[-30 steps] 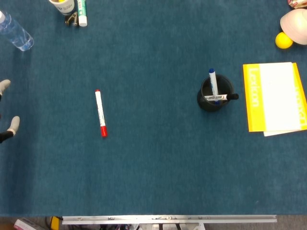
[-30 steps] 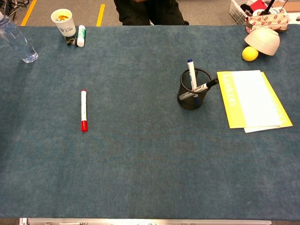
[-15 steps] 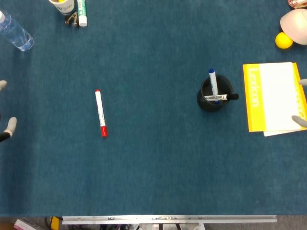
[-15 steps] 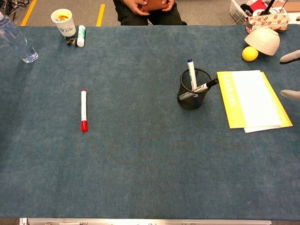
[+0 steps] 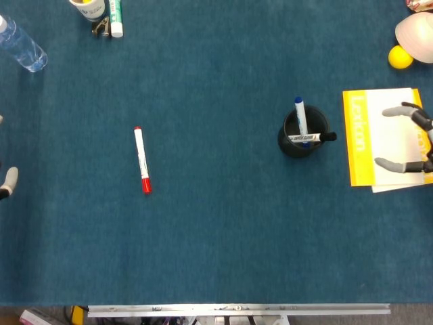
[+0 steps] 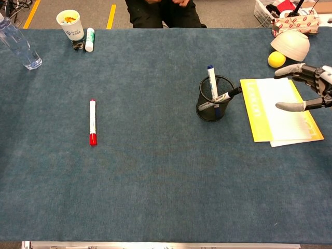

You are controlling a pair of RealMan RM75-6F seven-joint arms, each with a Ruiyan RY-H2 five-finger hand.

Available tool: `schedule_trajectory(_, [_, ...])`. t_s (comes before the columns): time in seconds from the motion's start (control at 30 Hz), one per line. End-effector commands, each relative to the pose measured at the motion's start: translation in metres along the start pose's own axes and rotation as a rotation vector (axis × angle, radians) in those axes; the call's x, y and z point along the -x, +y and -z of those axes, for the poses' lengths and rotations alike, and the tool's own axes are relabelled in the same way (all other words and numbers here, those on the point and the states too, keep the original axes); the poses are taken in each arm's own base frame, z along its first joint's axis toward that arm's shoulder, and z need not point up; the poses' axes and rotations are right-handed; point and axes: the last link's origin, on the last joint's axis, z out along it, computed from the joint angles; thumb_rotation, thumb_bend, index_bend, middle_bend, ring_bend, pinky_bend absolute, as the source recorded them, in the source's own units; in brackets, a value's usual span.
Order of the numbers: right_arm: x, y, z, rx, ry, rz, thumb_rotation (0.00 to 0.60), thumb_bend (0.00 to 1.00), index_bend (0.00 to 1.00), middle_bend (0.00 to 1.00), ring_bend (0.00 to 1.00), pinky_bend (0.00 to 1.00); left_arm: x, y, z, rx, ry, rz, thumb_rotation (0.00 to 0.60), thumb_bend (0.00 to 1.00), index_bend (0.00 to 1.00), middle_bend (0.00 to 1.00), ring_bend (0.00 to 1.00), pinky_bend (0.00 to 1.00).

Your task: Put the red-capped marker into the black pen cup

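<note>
Blue felt tabletop (image 5: 216,244). Red-capped marker (image 5: 141,160) flat, well left of black pen cup (image 5: 302,135): light, stiff, slick; pinch mid-barrel. Right hand (image 5: 410,142) empty, fingers spread, right of cup. Left hand (image 5: 7,181) at frame edge, grip unclear.

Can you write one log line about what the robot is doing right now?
stage: approach | red-capped marker: lying on table, untouched | black pen cup: upright | right robot hand: open over yellow notebook

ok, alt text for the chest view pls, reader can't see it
A red-capped marker lies untouched on the blue table, far left of a black pen cup that holds two other markers. The right hand, fingers apart and holding nothing, hovers over a yellow notepad at the right edge. A bowl and a water bottle sit along the far side.
</note>
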Motion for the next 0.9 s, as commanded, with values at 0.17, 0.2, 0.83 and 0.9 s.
schedule_trajectory(0.17, [0.021, 0.006, -0.014, -0.034, -0.050, -0.042, 0.419, 0.00, 0.32, 0.29, 0.08, 0.06, -0.004, 0.000, 0.001, -0.003, 0.013, 0.004, 0.600, 0.29, 0.16, 0.07, 0.04, 0.00])
schedule_trajectory(0.2, [0.023, 0.007, -0.017, -0.043, -0.051, -0.036, 0.406, 0.00, 0.32, 0.29, 0.08, 0.06, -0.005, 0.000, 0.001, -0.003, 0.016, 0.004, 0.600, 0.29, 0.16, 0.07, 0.04, 0.00])
schedule_trajectory(0.83, [0.053, 0.021, -0.043, -0.092, -0.065, 0.004, 0.471, 0.00, 0.32, 0.35, 0.15, 0.14, -0.012, -0.001, 0.001, -0.003, 0.025, 0.008, 0.600, 0.29, 0.16, 0.07, 0.04, 0.00])
schedule_trajectory(0.9, [0.057, 0.021, -0.046, -0.106, -0.067, 0.019, 0.472, 0.00, 0.32, 0.35, 0.15, 0.14, -0.012, -0.001, 0.001, -0.002, 0.027, 0.009, 0.600, 0.29, 0.16, 0.07, 0.04, 0.00])
